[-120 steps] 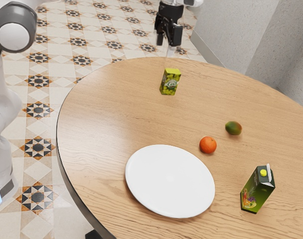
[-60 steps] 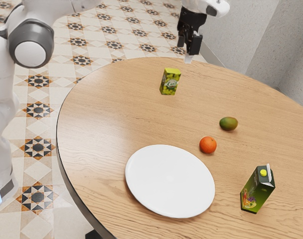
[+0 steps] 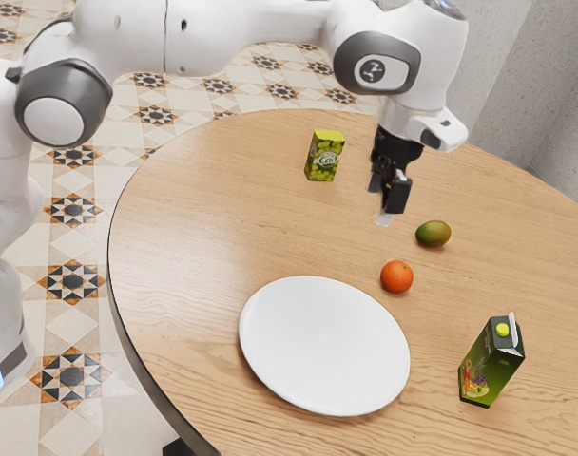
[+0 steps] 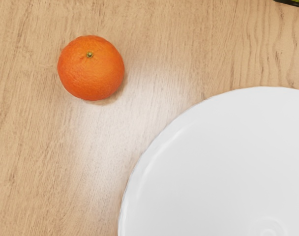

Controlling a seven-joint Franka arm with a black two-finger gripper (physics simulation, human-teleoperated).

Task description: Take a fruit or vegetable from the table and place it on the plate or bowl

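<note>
the orange [image 3: 396, 276] sits on the surface [image 3: 222, 218] just off the rim of the white plate [image 3: 323, 344], on the plate's far side toward the exterior view's right. it is near the plate but not touching it. in the wrist view the orange [image 4: 91, 67] shows its small green stem spot facing up, with a strip of bare wood between it and the plate's curved edge [image 4: 139, 177]. the plate has nothing on it.

the mango [image 3: 433, 233], green with a reddish blush, lies farther from the plate than the orange does, beyond the orange and apart from it.

my tool [image 3: 388, 214] hangs pointing down above the surface on the plate's far side, higher than both fruits and holding nothing. it is farther from the plate than the orange and just to the exterior view's left of the mango. i cannot tell whether it is apart or together from this angle.

a small green box [image 3: 324, 155] stands upright well beyond the plate, toward the surface's far edge. a taller green juice carton [image 3: 491, 360] stands upright to the plate's side on the exterior view's right, apart from the rim.
</note>
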